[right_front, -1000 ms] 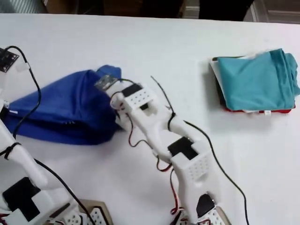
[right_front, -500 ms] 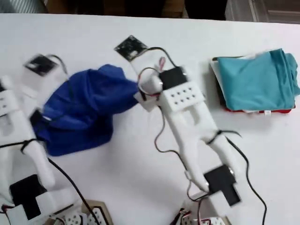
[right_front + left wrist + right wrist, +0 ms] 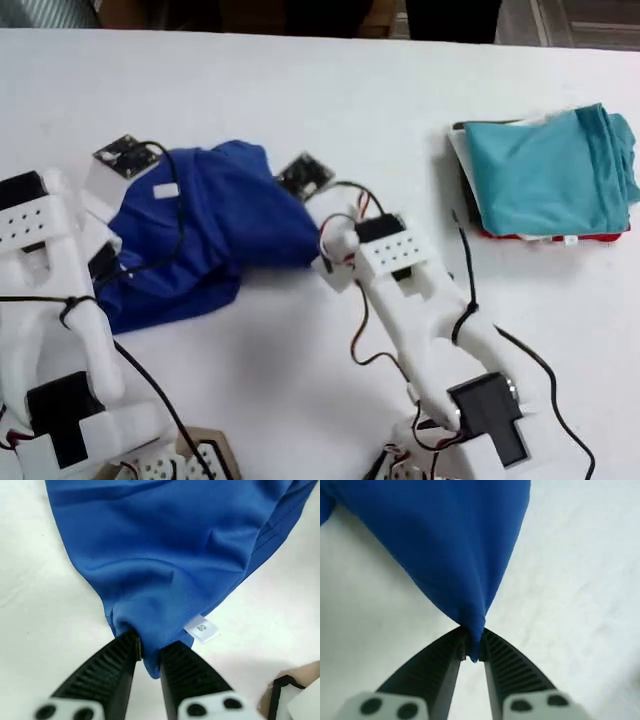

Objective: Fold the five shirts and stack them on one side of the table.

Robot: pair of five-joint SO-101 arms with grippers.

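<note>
A blue shirt (image 3: 205, 225) lies bunched on the white table, left of centre. My left gripper (image 3: 149, 652) is shut on a fold of the blue shirt (image 3: 165, 555) beside its small white size tag (image 3: 201, 628). In the high view this arm (image 3: 60, 260) stands at the shirt's left end. My right gripper (image 3: 472, 647) is shut on a pinched corner of the blue shirt (image 3: 445, 545), and that arm's wrist (image 3: 385, 255) sits at the shirt's right end. A stack of folded shirts (image 3: 545, 175) with a teal one on top rests at the table's right side.
The white table (image 3: 300, 90) is bare behind the shirt and between the shirt and the stack. Black cables (image 3: 150, 390) run along both arms. Arm bases (image 3: 190, 455) stand at the near edge.
Both arms have swung the blue shirt: the right arm lifted its end up and away, then came back down toward the near side; the left arm carried its end rightward. The shirt is more bunched.
</note>
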